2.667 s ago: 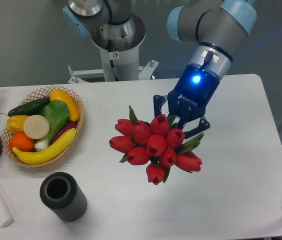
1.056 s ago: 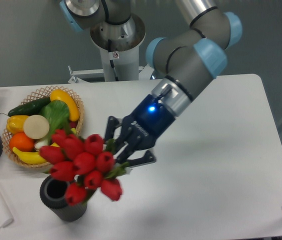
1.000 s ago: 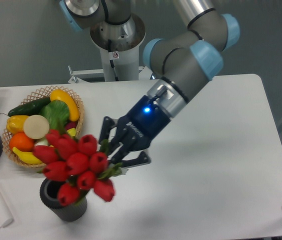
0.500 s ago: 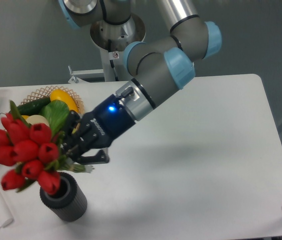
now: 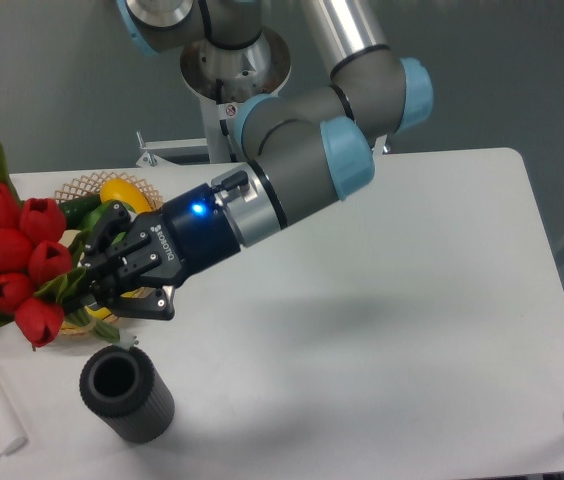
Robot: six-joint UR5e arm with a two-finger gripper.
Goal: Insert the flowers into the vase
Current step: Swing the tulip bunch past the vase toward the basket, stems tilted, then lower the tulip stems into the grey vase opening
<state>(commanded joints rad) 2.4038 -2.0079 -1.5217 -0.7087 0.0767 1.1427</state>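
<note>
One arm reached high left across table. Gripper clamped on stems of flowers, bunch held sideways, heads at left frame edge, above and left of vase, apart from it, in front of basket. Judged light, top-heavy, soft; buds crushable, wider than vase mouth. Best held low on stems, below leaves. Vase upright, unfilled.

One fixed camera, high, opposite the arm's base, looking down at the table; mid-range, left edge cropped. No second view.
</note>
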